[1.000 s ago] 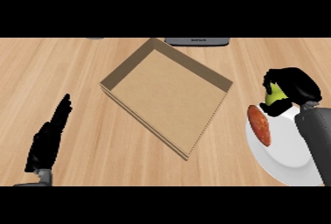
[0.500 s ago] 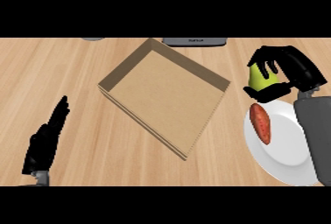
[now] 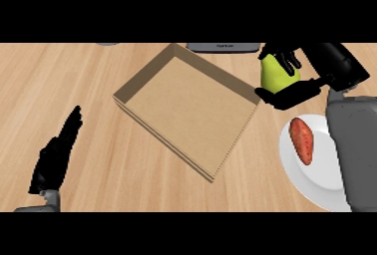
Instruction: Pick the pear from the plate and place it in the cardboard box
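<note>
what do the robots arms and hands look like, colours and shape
Both hands are black, each on a plain grey forearm. The right hand is chunky and glossy, with thick blocky fingers and a thumb. The left hand looks slim and dark, seen edge-on, with a short grey wrist cuff below it. No cables or markings show.

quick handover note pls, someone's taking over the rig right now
Right hand: shut on the pear, held beside the cardboard box's right corner, not yet over it.
Left hand: open, resting at lower left.
Plate: still holds a reddish oblong food item.
Done: pear picked off the plate.
Left: carry it over the box and release it inside.
</note>
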Tool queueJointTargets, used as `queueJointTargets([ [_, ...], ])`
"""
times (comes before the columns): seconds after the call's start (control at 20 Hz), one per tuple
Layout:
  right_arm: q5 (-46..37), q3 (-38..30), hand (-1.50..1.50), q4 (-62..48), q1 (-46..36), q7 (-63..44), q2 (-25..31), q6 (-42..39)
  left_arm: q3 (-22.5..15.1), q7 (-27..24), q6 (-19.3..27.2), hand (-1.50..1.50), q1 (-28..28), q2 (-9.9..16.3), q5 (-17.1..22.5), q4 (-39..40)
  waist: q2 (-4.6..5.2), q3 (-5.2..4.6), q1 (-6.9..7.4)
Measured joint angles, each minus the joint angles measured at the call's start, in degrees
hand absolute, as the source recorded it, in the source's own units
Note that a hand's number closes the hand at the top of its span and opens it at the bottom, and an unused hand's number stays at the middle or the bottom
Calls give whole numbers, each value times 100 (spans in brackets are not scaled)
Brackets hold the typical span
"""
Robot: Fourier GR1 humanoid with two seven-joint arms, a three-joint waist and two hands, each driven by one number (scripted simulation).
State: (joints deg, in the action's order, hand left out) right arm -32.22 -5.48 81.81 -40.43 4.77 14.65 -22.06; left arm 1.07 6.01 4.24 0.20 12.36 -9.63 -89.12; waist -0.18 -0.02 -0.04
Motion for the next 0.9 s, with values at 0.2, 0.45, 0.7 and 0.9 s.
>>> queueJointTargets([
  [0.2,-199,283,150,-166,-544,-644,-416,107,17,41,-17,0,-65,-30,-19,-17,10,0,38],
  [0.45,-467,448,150,-1060,-1262,-907,-784,384,-4,-30,-39,0,50,-77,-60,-106,27,-1,93],
  [0.7,-718,719,150,-1964,-1755,-1104,-1186,704,89,-42,-145,0,-60,-16,-15,-30,38,-1,120],
  [0.9,-874,913,150,-2982,-2010,-907,-1353,1212,42,-136,-104,0,-157,-113,-89,161,58,-1,156],
])
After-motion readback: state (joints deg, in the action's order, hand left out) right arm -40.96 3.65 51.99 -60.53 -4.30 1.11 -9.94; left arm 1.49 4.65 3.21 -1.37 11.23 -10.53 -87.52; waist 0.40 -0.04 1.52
